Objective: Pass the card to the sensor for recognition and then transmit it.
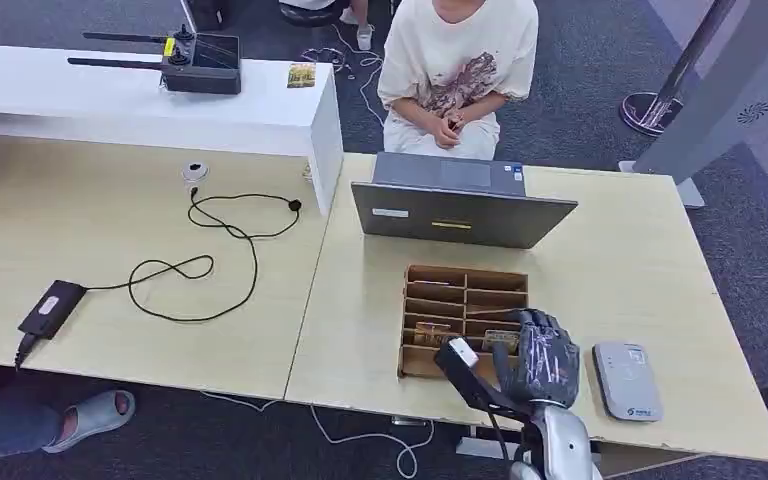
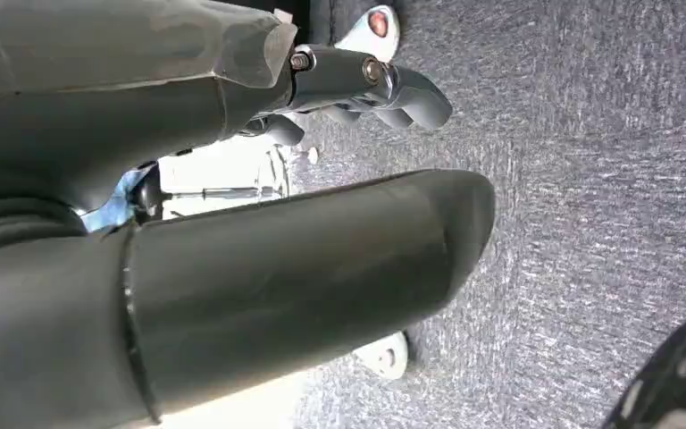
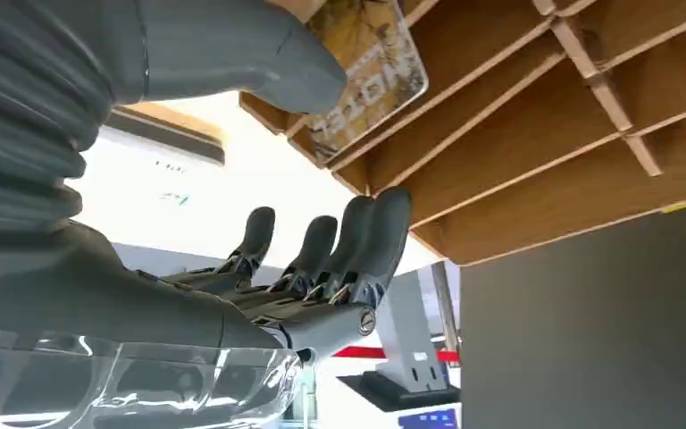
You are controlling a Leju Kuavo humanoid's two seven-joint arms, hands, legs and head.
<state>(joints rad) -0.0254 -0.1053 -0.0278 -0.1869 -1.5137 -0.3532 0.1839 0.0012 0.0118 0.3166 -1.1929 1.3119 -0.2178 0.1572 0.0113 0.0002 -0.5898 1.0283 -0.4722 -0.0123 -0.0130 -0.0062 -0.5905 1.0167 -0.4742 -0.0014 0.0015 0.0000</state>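
Observation:
My right hand [image 1: 545, 355] hovers over the front right corner of the wooden divider box [image 1: 465, 290] on the table. In the right wrist view a printed card [image 3: 371, 71] stands in one of the box's slots [image 3: 536, 134]. The thumb [image 3: 232, 45] lies right at the card's edge, while the fingers [image 3: 339, 241] are spread and apart from it. Cards [image 1: 430, 333] show in the front slots. The grey-white sensor [image 1: 627, 380] lies on the table to the right of the hand. My left hand [image 2: 232, 259] hangs over the carpet and holds nothing.
A laptop [image 1: 460, 205] stands behind the box, with a person [image 1: 455, 70] seated beyond it. On the left table lie a black cable [image 1: 200, 265] and a power adapter [image 1: 50, 308]. A white shelf [image 1: 260, 110] carries a router [image 1: 195, 65].

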